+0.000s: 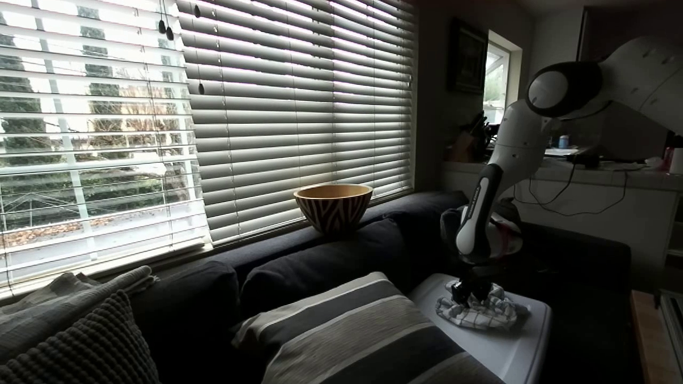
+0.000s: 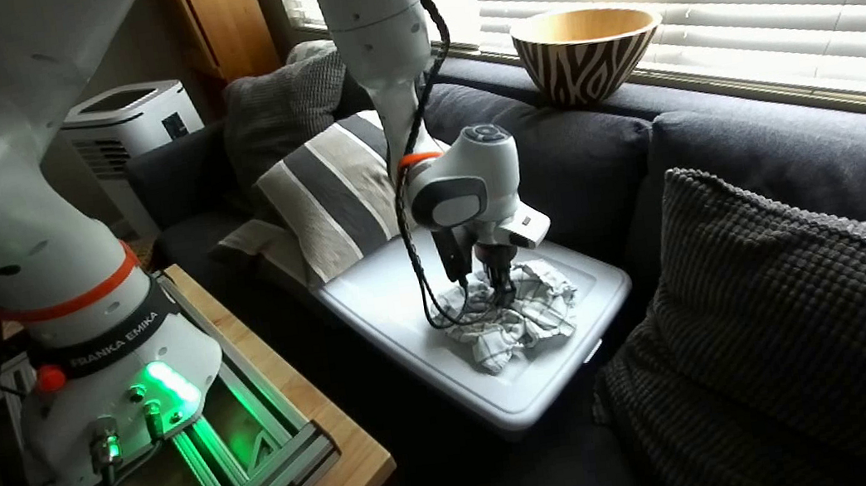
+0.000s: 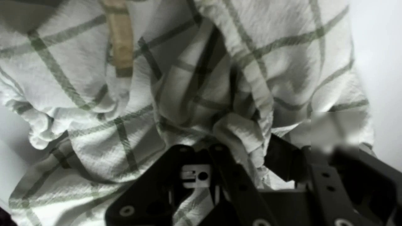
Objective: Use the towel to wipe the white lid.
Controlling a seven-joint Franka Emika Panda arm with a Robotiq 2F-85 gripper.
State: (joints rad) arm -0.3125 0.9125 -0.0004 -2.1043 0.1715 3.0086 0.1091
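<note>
The white lid (image 2: 373,293) tops a bin on the sofa and also shows in an exterior view (image 1: 504,354). A crumpled white towel (image 2: 524,327) with grey-green check lines lies on it, also visible in an exterior view (image 1: 475,319). In the wrist view the towel (image 3: 94,141) fills most of the picture. My gripper (image 2: 503,291) points down into the towel near its middle; it shows in an exterior view (image 1: 470,297). In the wrist view the gripper (image 3: 251,153) appears shut on a bunched fold. The fingertips are partly hidden by cloth.
A striped pillow (image 1: 352,330) lies against one end of the lid. A ribbed dark pillow (image 2: 796,329) stands beyond another side. A zebra-patterned bowl (image 2: 585,64) stands on the sofa back by the window blinds. The arm's wooden base table (image 2: 344,455) is beside the sofa.
</note>
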